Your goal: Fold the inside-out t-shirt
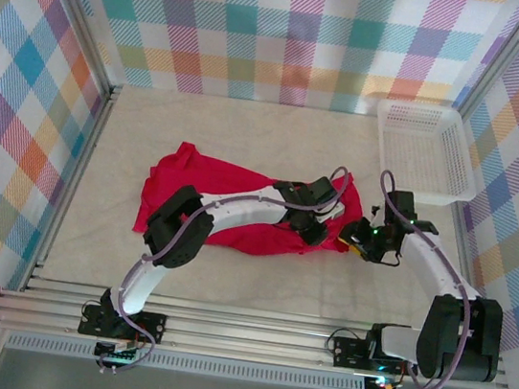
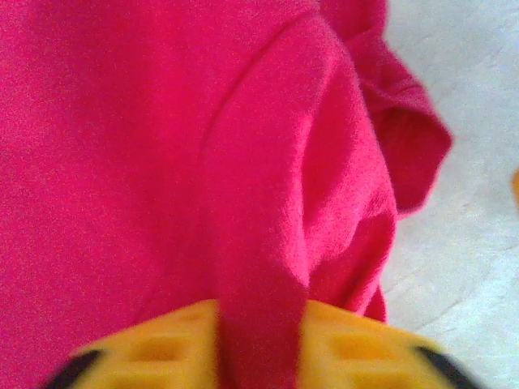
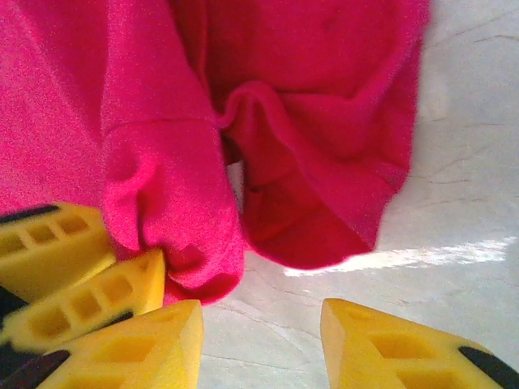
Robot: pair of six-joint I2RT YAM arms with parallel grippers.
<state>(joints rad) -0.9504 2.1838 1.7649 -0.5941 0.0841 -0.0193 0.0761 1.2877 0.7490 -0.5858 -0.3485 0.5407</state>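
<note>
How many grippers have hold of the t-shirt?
1: the left gripper, shut on a fold of the t-shirt. The right gripper is open over the table beside it.

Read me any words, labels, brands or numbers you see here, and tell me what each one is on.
None can be read. The plain red fabric t-shirt has no print, and the white plastic mesh basket shows no label.

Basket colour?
White, a mesh basket; it shows best in the top external view.
</note>
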